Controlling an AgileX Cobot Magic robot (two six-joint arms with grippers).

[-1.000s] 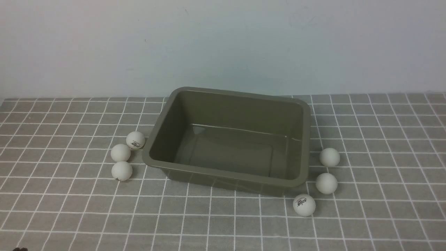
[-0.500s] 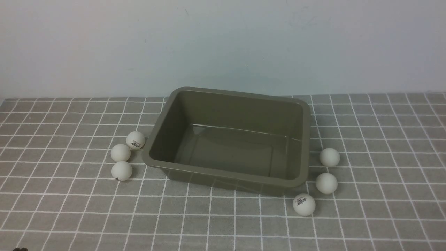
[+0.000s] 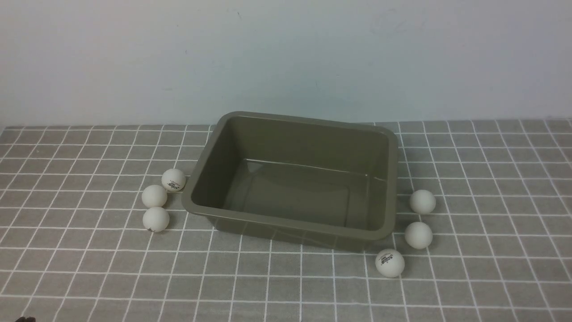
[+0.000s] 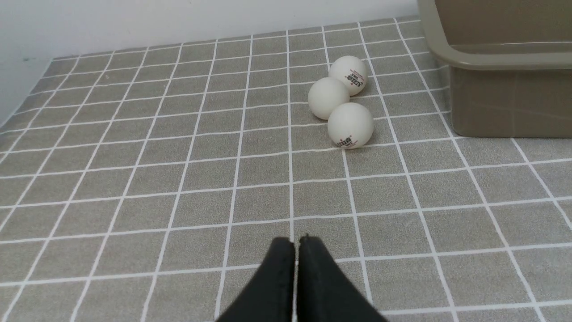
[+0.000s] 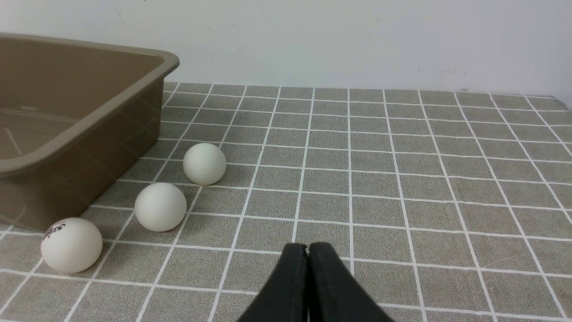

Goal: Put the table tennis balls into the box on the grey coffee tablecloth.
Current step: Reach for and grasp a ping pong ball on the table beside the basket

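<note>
A plain pale wall (image 3: 286, 53) backs the desk. The grey coffee tablecloth (image 3: 67, 268), a grey-brown fabric with a thin white square grid, covers the desk. The box (image 3: 290, 226), a shallow, glossy olive-grey plastic tub with rounded corners and a flared rim, stands near the desk's far edge at mid-width. Three matte white table tennis balls (image 3: 154, 196) cluster, touching one another, just beside its left wall. Three more balls (image 3: 418, 235) lie in a spaced row beside its right wall. Several carry small dark print, which is not legible. On the left tool (image 4: 295, 241) and the right tool (image 5: 307, 247), the black tapered fingers are pressed together over the cloth, well apart from the balls.
</note>
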